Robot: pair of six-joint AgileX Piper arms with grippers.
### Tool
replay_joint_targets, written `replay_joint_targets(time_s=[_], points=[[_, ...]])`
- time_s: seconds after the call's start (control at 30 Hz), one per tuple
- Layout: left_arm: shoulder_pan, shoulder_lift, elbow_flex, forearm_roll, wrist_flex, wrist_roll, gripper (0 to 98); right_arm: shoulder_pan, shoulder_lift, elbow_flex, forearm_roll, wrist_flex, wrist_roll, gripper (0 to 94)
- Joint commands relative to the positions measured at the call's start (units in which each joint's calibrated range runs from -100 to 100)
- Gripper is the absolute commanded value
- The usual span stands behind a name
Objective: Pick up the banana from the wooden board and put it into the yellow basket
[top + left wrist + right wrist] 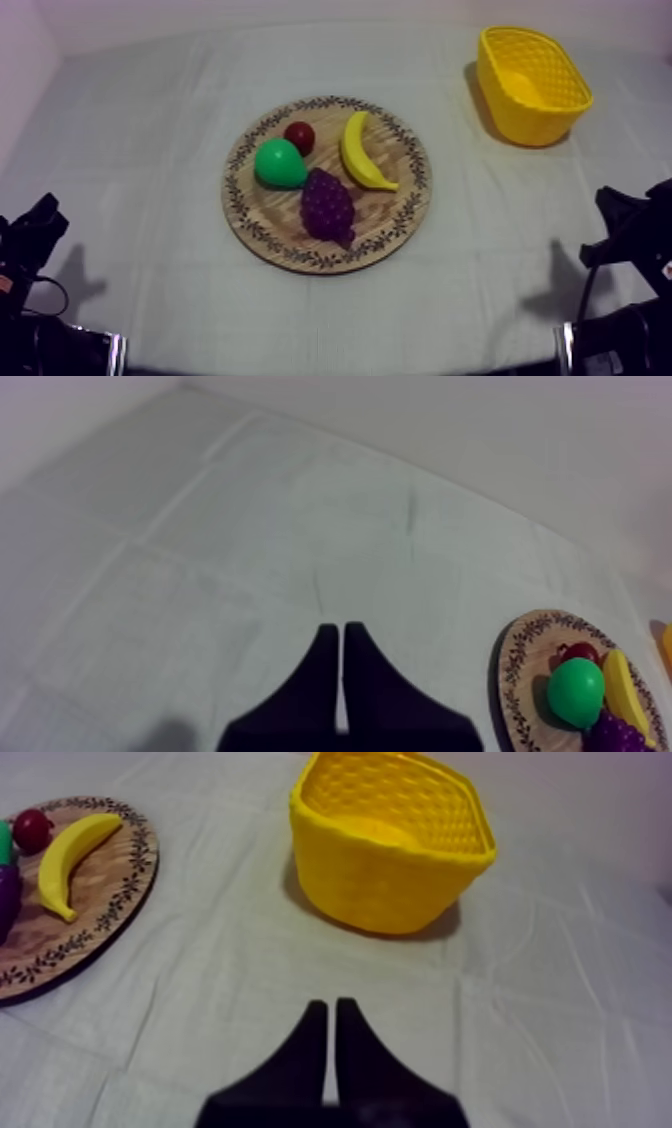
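Note:
A yellow banana (362, 152) lies on the right part of the round wooden board (268, 218), beside a small red fruit (299, 136), a green pear (279, 165) and purple grapes (327, 205). The yellow basket (532, 85) stands at the far right of the table. My left gripper (40, 222) hangs above the table at the left edge, shut on nothing, with its fingers together (335, 629) over bare cloth left of the board (512, 668). My right gripper (622, 215) hangs above the table at the right edge, also shut (331, 1005), pointing at the cloth in front of the basket (390, 847); the banana (72, 852) lies off to one side.
The grey-white cloth (150, 150) covers the whole table, with open room left of the board and between the board and the basket. A pale wall runs behind the far edge.

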Motion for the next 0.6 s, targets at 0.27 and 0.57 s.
replay_joint_targets(time_s=[0.27,0.57], points=[[0.0,0.0,0.0,0.03,0.0,0.0,0.1,-0.5,5.0,-2.6,3.7,-3.3,-4.3,0.4],[0.0,0.0,0.0,0.03,0.0,0.0,0.1,-3.8,19.5,-20.5,5.1,2.5,-5.7,0.5]])
